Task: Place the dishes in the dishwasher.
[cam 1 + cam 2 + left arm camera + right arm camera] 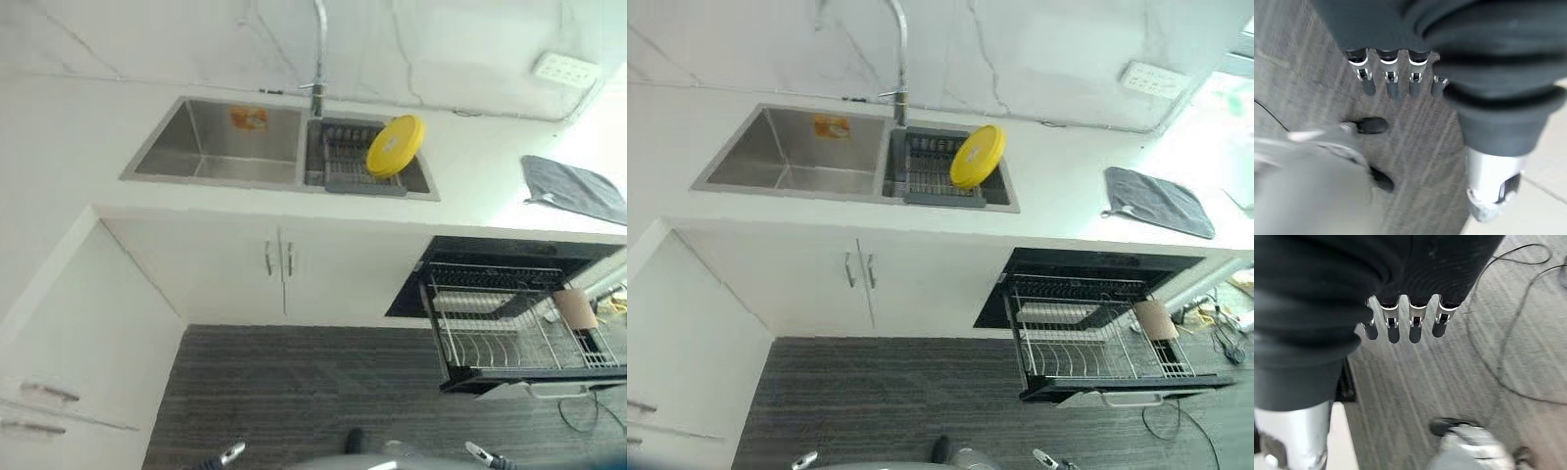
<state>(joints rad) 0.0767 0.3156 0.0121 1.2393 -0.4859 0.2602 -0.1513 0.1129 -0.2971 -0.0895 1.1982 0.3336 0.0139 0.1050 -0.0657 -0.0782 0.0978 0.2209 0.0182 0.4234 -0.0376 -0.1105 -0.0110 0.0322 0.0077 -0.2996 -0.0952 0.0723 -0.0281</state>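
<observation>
In the left eye view a white desk (460,147) carries a double steel sink (206,147). In the sink's right basin sits a dark drainer rack (343,166), and a yellow plate (396,145) leans upright in it, just right of the tap (318,59). An orange sticker (249,118) clings to the back wall of the left basin; its print is too small to read. A grey cloth (573,188) lies on the desk well to the right of the sink. Below the desk, right of the cupboard doors (279,259), the dishwasher (509,284) stands open with its wire rack (519,328) pulled out over the grey floor (313,392); a brown cup-like thing (574,308) stands in that rack.

The right eye view shows the same layout, plus a white socket strip (1156,78) on the wall beyond the sink.

The left wrist view shows the left robot hand (1396,78) hanging over the floor, fingers straight and relaxed, holding nothing.

The right wrist view shows the right robot hand (1405,318) likewise, fingers extended and empty above the floor. Both hang well apart from the yellow plate in the sink.
</observation>
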